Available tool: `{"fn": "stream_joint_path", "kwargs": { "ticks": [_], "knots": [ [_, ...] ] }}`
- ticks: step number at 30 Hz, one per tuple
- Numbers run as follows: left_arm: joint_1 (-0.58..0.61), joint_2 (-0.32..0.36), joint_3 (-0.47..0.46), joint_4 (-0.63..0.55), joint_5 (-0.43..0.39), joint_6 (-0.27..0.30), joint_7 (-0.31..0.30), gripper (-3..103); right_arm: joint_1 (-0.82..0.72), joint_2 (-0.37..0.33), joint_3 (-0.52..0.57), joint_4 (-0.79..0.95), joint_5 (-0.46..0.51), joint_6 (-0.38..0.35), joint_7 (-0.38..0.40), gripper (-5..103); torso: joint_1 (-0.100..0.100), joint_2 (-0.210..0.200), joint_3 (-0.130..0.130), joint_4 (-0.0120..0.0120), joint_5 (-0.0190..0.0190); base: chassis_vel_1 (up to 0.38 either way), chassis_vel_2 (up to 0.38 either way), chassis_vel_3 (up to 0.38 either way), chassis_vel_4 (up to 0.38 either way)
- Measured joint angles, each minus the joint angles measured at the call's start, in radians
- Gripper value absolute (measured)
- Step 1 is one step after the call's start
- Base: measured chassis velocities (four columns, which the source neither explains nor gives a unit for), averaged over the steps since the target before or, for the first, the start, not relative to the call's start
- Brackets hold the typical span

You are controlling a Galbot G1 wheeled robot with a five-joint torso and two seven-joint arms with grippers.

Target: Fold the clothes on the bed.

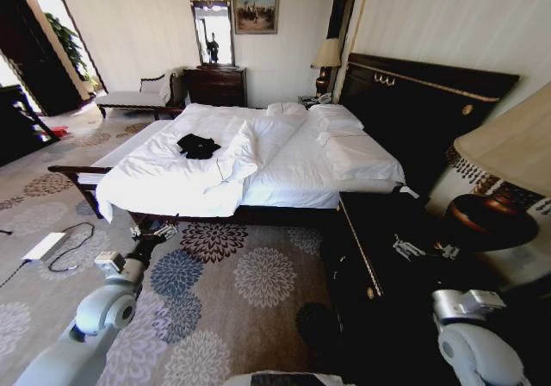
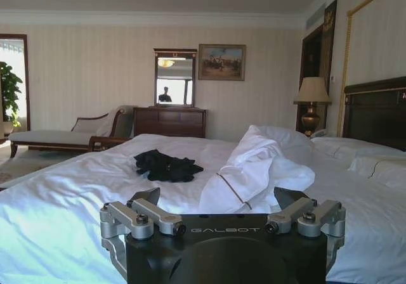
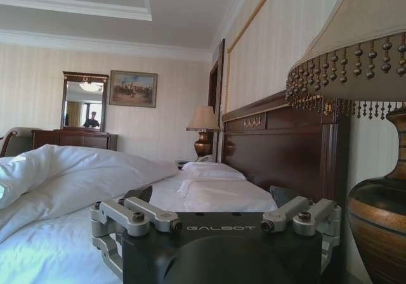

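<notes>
Black crumpled clothes (image 1: 199, 146) on rumpled white bed (image 1: 284, 179).

Open carpet (image 1: 250, 308) before bed (image 1: 284, 179), nightstand (image 1: 387, 257) w/ lamp (image 1: 499, 188) blocking right

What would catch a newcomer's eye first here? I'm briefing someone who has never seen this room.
Probably the bed, white against its tall dark headboard, and filling the middle of the room. On it, toward the foot end, the black T-shirt lies crumpled beside a bunched fold of duvet. Close by on the robot's right, a fringed lamp stands on a dark nightstand, while the left gripper and right gripper are held open, short of the bed.
</notes>
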Motion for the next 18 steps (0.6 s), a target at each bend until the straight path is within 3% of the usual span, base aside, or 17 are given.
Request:
{"fn": "stream_joint_path", "kwargs": {
  "ticks": [18],
  "knots": [
    [0.009, -0.024, 0.023, -0.004, 0.023, 0.005, -0.025, 100, -0.010, 0.017, 0.001, -0.024, -0.004, 0.044, -0.022, 100, 0.000, 0.000, 0.000, -0.0002, -0.0001, 0.000, 0.000, 0.000, 0.000]
  ]
}}
